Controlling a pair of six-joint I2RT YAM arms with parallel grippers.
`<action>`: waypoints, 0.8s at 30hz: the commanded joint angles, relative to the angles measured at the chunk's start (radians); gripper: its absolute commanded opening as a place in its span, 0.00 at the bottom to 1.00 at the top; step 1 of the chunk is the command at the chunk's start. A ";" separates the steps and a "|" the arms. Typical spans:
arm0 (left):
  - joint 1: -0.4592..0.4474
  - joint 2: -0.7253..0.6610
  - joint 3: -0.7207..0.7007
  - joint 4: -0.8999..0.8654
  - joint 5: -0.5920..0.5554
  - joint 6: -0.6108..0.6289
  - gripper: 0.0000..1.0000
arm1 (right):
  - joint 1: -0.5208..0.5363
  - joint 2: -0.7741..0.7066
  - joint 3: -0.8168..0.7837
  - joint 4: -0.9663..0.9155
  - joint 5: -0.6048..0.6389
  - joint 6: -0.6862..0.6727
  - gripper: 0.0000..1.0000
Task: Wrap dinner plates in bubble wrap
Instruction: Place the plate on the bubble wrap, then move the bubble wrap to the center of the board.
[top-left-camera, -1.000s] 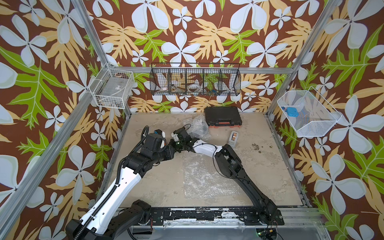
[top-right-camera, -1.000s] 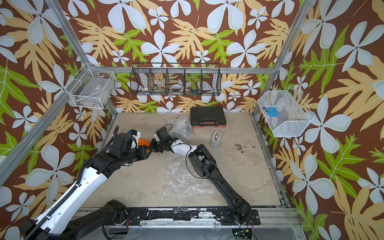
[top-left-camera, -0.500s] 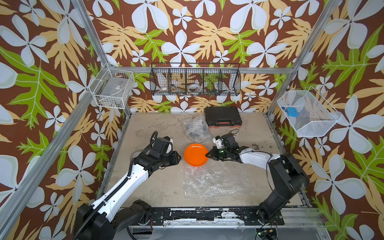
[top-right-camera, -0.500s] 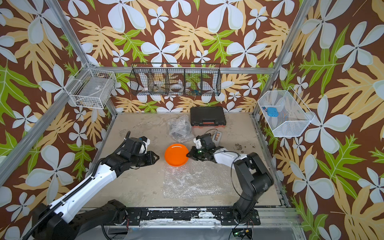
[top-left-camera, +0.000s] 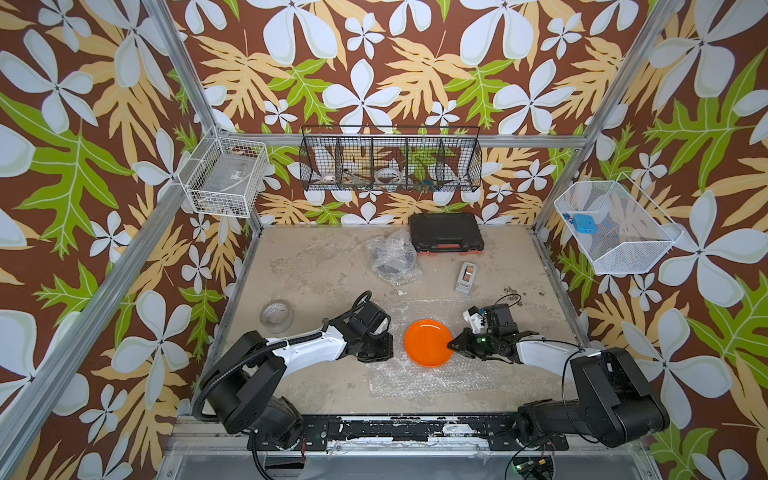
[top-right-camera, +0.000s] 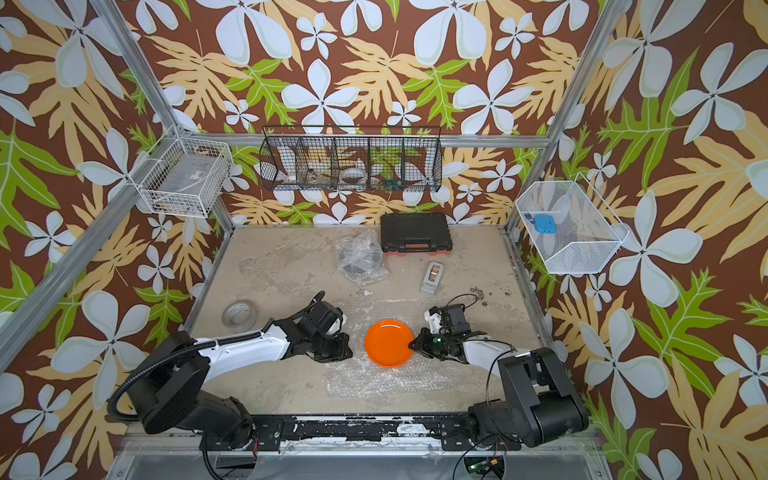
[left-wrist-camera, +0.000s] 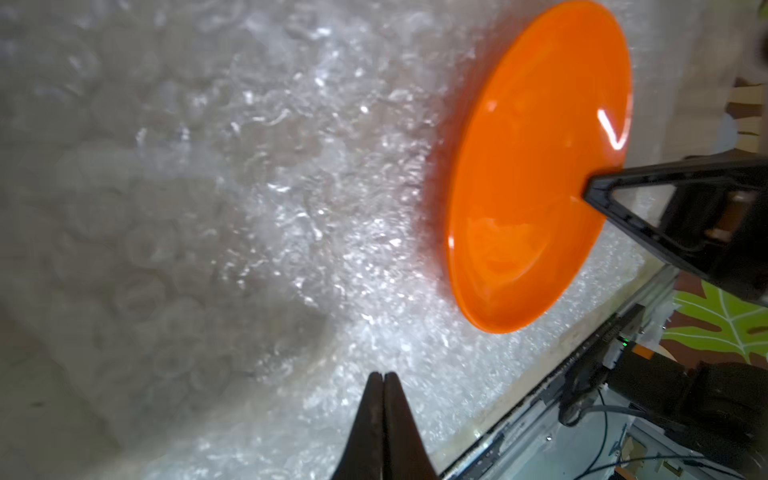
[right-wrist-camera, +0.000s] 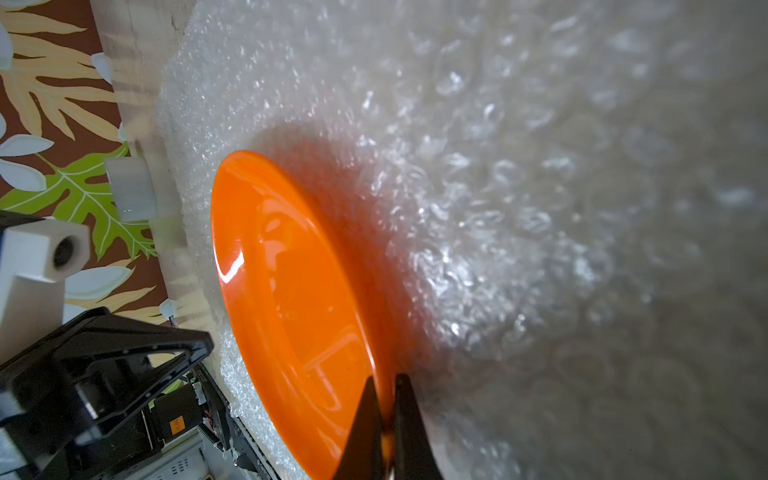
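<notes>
Plate (top-left-camera: 428, 343) on flat bubble wrap (top-left-camera: 415, 382)

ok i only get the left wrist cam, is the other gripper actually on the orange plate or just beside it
Observer: On it. The right wrist view shows the rim of the plate between the fingers of the right gripper.
Operator: plate fully on the wrap
Observer: Yes. In both top views it lies wholly on the bubble wrap, nearer the sheet's edge on the robot's left.
Operator: where's the tape
Observer: A roll of tape lies on the bare table, on the robot's left, off the wrap.
</notes>
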 joint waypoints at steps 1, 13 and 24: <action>0.001 0.045 0.001 -0.019 -0.055 0.006 0.06 | 0.001 -0.025 0.016 -0.085 0.105 -0.036 0.35; 0.249 -0.095 -0.143 -0.148 -0.121 0.128 0.07 | 0.280 -0.193 0.209 -0.248 0.205 -0.242 0.47; 0.299 -0.226 -0.014 -0.287 -0.140 0.173 0.23 | 0.901 0.045 0.391 -0.409 0.619 -0.797 0.47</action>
